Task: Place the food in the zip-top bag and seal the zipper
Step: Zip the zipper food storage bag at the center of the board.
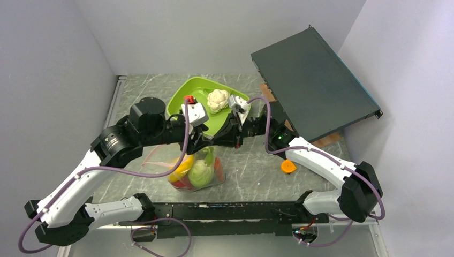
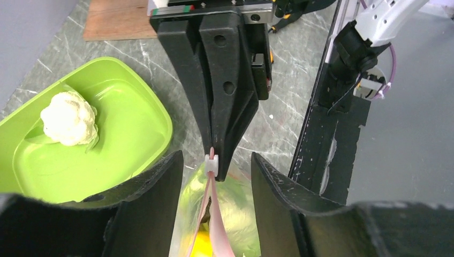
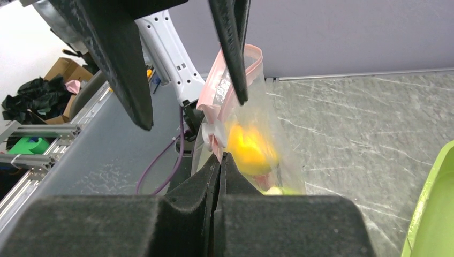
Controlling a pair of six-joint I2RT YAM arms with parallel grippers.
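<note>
zip-top bag [image 1: 197,172] mid-table, just near of tray [image 1: 184,93], loaded | film thin, slick, sagging | right gripper [image 3: 218,158] clamped on zipper strip [image 2: 210,214] end | left gripper [image 2: 216,160] apart, astride strip | you pinch the stiffer strip, never the film | cauliflower [image 1: 217,100] on tray

White-shelled arms [image 1: 75,184] with black joints, purple cables [image 1: 139,174] — black gripper fingers [image 3: 278,225], seemingly hard plastic.

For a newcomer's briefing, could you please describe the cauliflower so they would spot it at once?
Find the lime-green tray at the table's far middle. The cauliflower lies alone in it, a knobbly white lump. The other food is coloured and sits in the clear bag.
</note>
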